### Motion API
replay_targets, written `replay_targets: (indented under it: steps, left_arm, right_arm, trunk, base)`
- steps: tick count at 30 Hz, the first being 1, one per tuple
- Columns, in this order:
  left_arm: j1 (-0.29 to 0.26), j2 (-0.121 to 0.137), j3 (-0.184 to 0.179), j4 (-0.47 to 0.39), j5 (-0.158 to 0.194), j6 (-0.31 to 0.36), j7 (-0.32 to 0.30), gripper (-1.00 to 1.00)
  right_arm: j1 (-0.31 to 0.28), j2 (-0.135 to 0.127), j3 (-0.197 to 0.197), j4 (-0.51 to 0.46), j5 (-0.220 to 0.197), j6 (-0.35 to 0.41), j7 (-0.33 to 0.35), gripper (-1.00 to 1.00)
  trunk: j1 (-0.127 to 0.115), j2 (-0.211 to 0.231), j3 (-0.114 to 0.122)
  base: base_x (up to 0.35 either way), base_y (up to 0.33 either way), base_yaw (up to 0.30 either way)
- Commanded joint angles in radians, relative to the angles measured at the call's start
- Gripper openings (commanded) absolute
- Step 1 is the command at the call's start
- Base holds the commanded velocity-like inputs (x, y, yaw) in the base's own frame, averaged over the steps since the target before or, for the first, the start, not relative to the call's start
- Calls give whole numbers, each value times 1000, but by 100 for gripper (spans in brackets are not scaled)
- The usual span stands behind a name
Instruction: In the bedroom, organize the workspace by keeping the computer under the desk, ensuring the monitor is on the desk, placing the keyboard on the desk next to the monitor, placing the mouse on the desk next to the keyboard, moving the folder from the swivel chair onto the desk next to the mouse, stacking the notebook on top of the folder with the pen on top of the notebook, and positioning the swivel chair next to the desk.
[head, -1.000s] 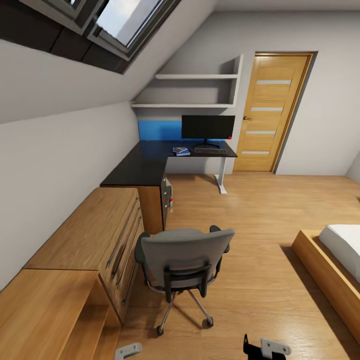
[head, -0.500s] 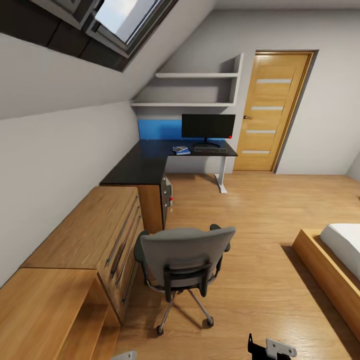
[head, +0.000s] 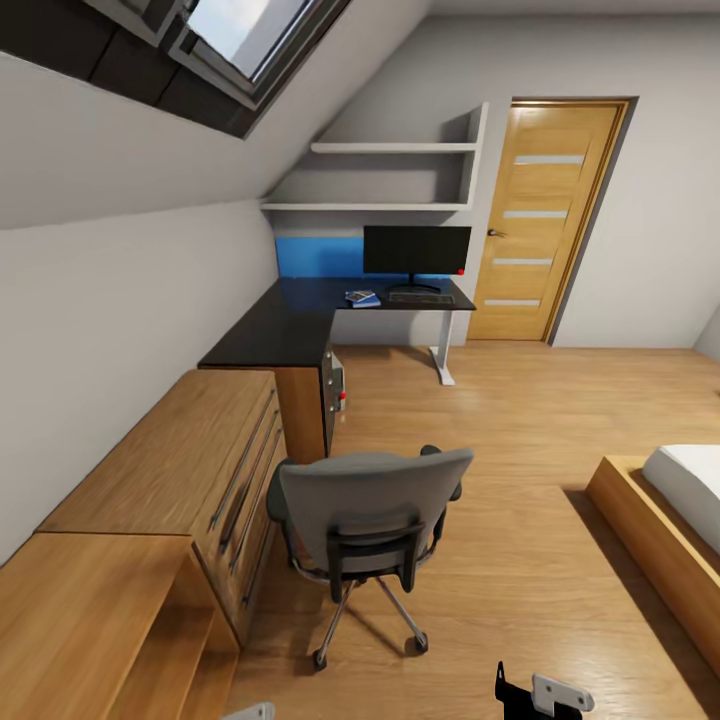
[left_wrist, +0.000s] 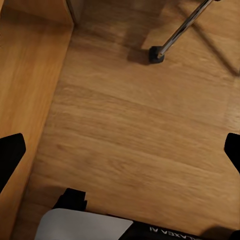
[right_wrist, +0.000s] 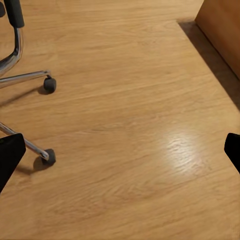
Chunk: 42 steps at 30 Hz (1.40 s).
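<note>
The swivel chair (head: 368, 525) stands mid-floor, well apart from the desk (head: 300, 322), its back toward the robot, whose left gripper (left_wrist: 120, 150) and right gripper (right_wrist: 120, 150) hang spread and empty, presumably readying a push.

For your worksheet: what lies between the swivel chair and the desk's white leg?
In the head view, only bare wooden floor lies between the swivel chair and the white leg of the desk.
</note>
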<state>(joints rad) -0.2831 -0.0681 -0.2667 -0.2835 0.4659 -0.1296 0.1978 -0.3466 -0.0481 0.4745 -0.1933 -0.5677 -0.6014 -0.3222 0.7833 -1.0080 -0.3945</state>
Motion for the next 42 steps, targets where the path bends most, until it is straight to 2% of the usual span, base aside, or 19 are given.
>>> replay_targets:
  steps: [1, 14, 42]
  left_arm:
    - [-1, 0, -9, 1, 8, -4, 6, 100]
    - [-1, 0, -7, 4, 8, -7, 6, 100]
    - [-1, -8, -9, 6, 8, -27, 6, 100]
  right_arm:
    - [0, -1, 9, -1, -3, -1, -8, 100]
    - [0, 3, 13, 23, -1, -2, -8, 100]
    - [0, 16, 16, 26, 0, -2, -7, 100]
  trunk:
    - [4, -8, -4]
    - [54, -99, -51]
    - [161, -295, -140]
  base:
    - [0, 0, 30]
    - [0, 0, 123]
    - [0, 0, 7]
